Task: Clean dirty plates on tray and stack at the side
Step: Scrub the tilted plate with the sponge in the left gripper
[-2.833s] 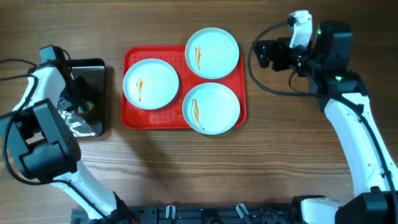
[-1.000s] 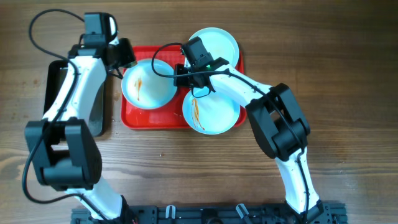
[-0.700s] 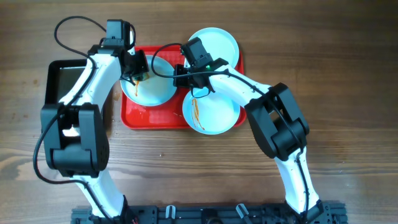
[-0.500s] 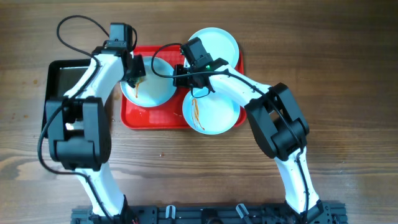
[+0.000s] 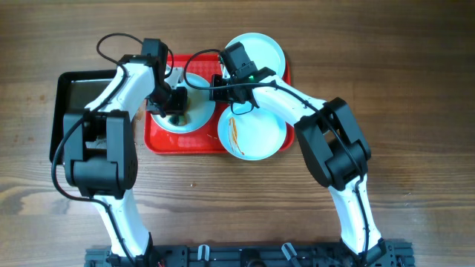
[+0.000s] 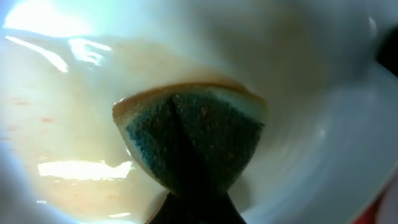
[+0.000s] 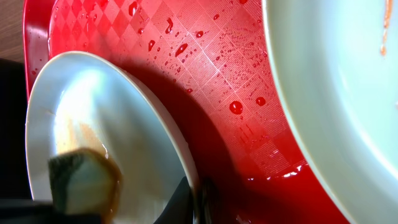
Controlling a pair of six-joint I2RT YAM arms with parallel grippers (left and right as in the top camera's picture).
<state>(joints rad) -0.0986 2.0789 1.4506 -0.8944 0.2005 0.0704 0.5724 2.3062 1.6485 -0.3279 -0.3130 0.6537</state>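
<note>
Plates (image 5: 261,53), 3 pale blue, sauce-smeared, on red tray (image 5: 178,142); sponge (image 6: 189,134) touching 1.

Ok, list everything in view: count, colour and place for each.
left plate: one, pale blue-white, wet and smeared, left side of the tray
back-right plate: one, pale blue-white, far right corner of the tray
front-right plate: one, pale blue-white with orange streaks, near right corner
tray: one, red, mid-table, water drops on it
sponge: one, blue-green with a pale edge, pressed into the left plate
black tray: one, left of the red one
table: one, brown wood
left gripper: holds the sponge
right gripper: pinches the left plate's rim
</note>
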